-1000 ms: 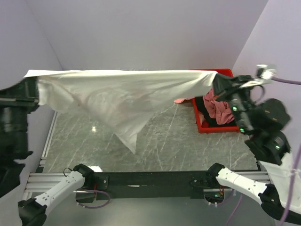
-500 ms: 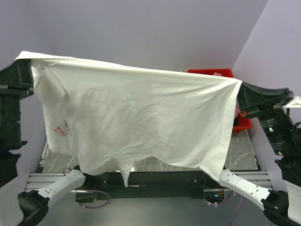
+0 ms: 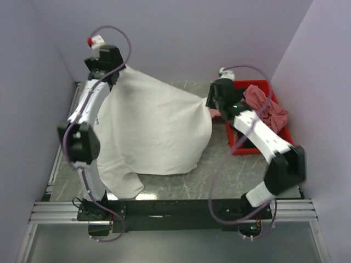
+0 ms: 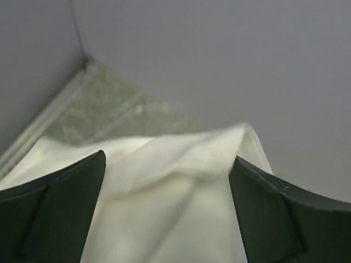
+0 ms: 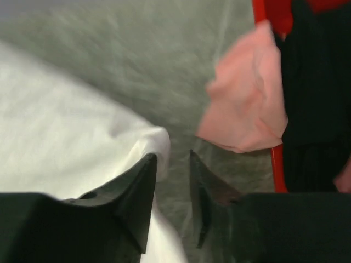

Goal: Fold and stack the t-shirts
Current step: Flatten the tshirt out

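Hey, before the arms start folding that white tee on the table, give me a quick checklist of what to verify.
1. Large white cloth t-shirt down on the grey marble table: not ok, the far edge is still in the air.
2. It lies flat: not ok, the near-left edge is bunched.
3. Left end effector free of the cloth: ok, jaws wide, cloth loose beneath.
4. Right end effector free of the cloth: cannot tell, jaws narrowly apart, shirt corner right at its tip.
5. Light pink t-shirt hanging from the red plastic bin clear of the white one: ok, apart.
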